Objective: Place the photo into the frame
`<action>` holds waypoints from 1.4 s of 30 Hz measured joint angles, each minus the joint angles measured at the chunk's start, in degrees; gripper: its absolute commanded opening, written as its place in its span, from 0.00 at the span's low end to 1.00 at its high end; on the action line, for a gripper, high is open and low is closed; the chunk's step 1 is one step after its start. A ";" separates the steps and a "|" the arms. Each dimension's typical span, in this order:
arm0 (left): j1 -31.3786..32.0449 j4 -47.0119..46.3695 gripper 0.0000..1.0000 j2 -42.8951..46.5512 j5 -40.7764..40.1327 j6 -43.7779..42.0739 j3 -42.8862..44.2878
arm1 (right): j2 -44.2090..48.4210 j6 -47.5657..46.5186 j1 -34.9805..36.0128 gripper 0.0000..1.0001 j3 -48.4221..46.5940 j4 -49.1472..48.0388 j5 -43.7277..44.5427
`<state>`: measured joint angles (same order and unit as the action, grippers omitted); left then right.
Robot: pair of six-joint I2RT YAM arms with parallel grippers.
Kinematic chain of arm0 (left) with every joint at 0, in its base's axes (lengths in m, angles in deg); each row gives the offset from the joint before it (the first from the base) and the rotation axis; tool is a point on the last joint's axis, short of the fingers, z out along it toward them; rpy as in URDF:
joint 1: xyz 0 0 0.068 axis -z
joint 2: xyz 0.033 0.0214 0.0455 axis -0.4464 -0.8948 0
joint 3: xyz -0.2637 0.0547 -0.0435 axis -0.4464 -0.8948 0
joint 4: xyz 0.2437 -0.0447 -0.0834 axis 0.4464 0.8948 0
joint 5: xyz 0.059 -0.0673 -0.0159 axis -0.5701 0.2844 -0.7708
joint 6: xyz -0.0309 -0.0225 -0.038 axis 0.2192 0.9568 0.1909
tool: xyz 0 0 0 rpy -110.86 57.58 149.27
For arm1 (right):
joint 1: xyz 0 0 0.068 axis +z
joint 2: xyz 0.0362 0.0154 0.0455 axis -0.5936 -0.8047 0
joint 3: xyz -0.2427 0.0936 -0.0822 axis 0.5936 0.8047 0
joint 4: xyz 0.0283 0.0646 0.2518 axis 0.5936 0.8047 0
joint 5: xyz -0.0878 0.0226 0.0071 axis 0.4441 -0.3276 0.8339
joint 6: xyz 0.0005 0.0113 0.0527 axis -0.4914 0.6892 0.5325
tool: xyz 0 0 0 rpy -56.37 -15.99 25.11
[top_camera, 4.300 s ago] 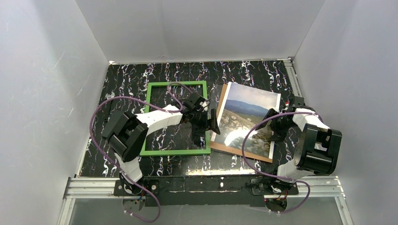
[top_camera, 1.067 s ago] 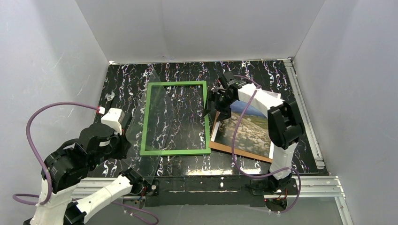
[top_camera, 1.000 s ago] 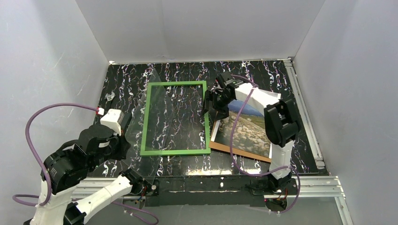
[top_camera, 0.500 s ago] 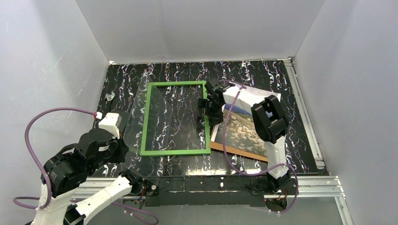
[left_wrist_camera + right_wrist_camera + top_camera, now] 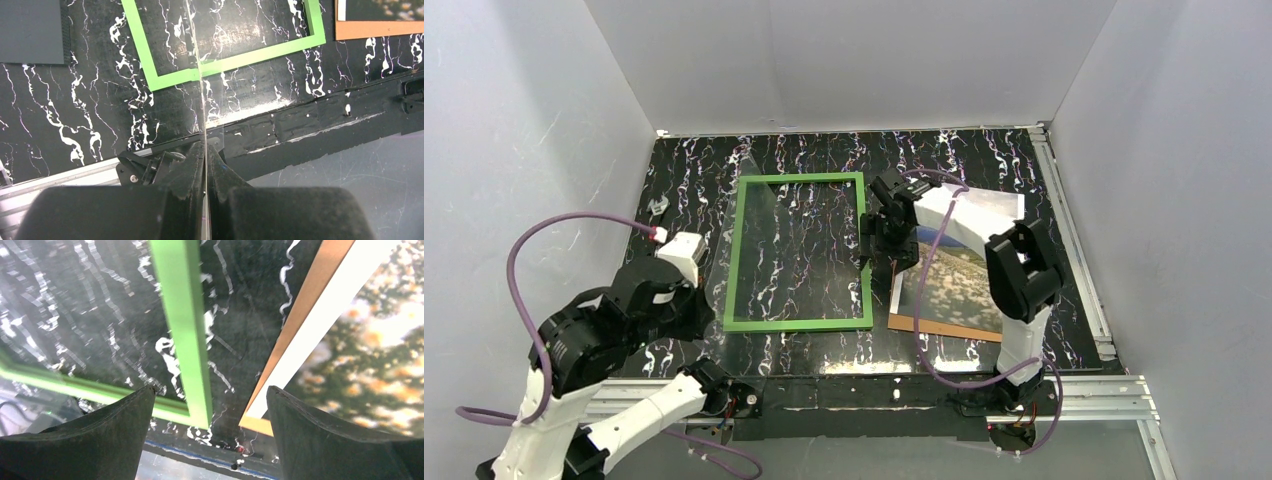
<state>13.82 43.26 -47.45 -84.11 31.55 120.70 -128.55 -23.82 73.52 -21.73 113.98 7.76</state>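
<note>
At the near-left corner of the frame (image 5: 799,323), the left hand (image 5: 204,150) is raised over the desk (image 5: 984,160). Its fingers are pressed closed on the near edge of a clear pane (image 5: 200,75), which stands tilted above the frame's left side.

The frame lies flat, and only bare desk shows through its opening.

Just right of the frame, the photo (image 5: 954,285) lies face up on a brown backing board (image 5: 934,327), not touching the frame.

Above the frame's right rail, the right hand (image 5: 210,390) hovers with its jaws spread wide, gripping nothing.

Assessment: early stage. The photo has not been picked up. Lifting it, setting it inside the frame and seating it there all appear outstanding.
</note>
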 measured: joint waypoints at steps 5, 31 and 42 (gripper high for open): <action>0.00 -0.61 0.00 -4.96 1.99 -1.09 1.84 | 8.92 0.72 0.11 0.94 1.81 -0.87 -1.84; 4.68 0.33 0.00 -25.09 8.24 -4.79 17.81 | 37.77 18.56 0.15 0.94 3.80 -4.13 -13.49; 14.36 0.42 0.00 -29.97 0.44 -6.23 18.82 | 31.10 20.83 0.26 0.94 -7.30 -2.19 -16.24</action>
<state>28.18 43.68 -77.42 -83.68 25.32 139.52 -97.45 -2.99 73.78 -29.03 111.80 -8.48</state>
